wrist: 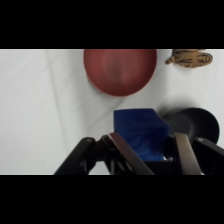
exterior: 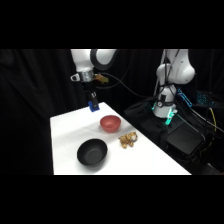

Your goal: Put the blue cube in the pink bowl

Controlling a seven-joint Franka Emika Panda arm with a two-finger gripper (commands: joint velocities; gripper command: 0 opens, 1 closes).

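Evidently the carry is under way: the end effector [exterior: 92, 102] holds the blue cube [wrist: 140, 131] clamped between its fingers, lifted above the worktop's [exterior: 65, 145] far corner at upper left of the side view. Next, I judge, it must travel over the pink bowl [exterior: 110, 123] and release. Nearby sit a black bowl [exterior: 92, 152] and a tan object [exterior: 128, 140]; the surroundings are dark.

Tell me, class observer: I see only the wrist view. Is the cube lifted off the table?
Observer: Yes. In the side view the gripper holds the cube above the table's far corner.
Operator: How does the arm reach it?
Observer: It comes down from the picture's top.
Operator: What lies nearest the camera?
Observer: The black bowl, in front of the pink bowl.
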